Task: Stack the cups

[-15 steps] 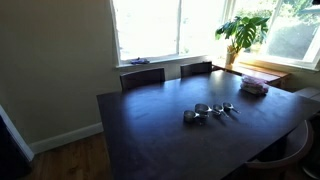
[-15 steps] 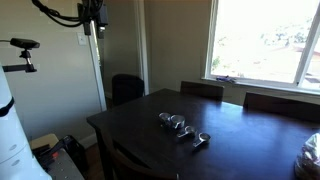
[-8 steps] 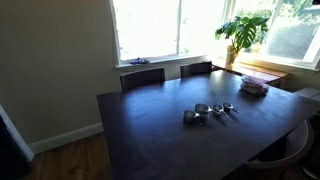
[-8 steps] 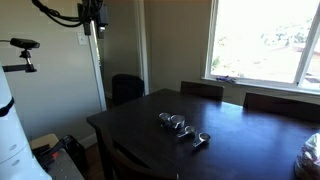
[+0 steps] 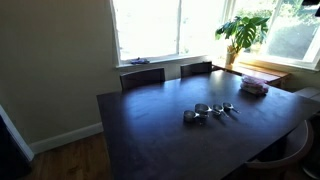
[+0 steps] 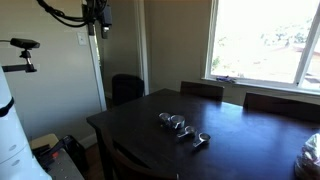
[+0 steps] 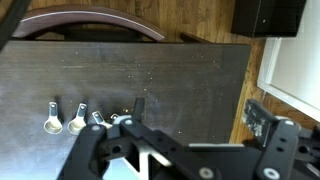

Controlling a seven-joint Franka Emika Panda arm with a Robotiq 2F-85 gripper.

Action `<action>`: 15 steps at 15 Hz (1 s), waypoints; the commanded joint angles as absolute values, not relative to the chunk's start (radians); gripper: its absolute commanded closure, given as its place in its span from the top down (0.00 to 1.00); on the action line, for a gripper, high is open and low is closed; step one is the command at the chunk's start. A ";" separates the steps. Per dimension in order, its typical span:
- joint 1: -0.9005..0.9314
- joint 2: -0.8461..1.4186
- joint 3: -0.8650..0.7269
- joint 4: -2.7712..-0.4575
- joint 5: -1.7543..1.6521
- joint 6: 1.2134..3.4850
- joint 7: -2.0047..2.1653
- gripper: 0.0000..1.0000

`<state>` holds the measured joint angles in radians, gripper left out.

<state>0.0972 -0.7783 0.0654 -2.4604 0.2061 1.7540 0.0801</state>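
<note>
Several small silver metal cups with short handles lie in a loose row on the dark table, in both exterior views (image 5: 210, 111) (image 6: 181, 128). In the wrist view they show as a row at the lower left (image 7: 78, 122), seen from high above. My gripper (image 7: 200, 112) is open and empty, its two dark fingers spread wide, far above the table and to the side of the cups. In an exterior view the gripper (image 6: 97, 22) hangs at the top left, well above the table's near corner.
The dark wooden table (image 5: 150, 125) has chairs at its far side (image 5: 143, 77) (image 5: 196, 69). A pinkish flat stack (image 5: 253, 86) lies at a table corner under a potted plant (image 5: 245, 30). A camera on a stand (image 6: 24, 45) is beside the table.
The arm at the top of the exterior view has not moved. The cups have not moved.
</note>
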 commanded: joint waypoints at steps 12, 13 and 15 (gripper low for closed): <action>0.079 -0.627 0.060 -2.347 0.202 1.767 0.058 1.00; 0.080 -0.592 0.060 -2.322 0.198 1.771 0.052 1.00; 0.079 -0.515 0.065 -2.268 0.190 1.785 0.048 1.00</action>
<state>0.0900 -0.6356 0.0596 -2.3607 0.2048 1.7709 0.0661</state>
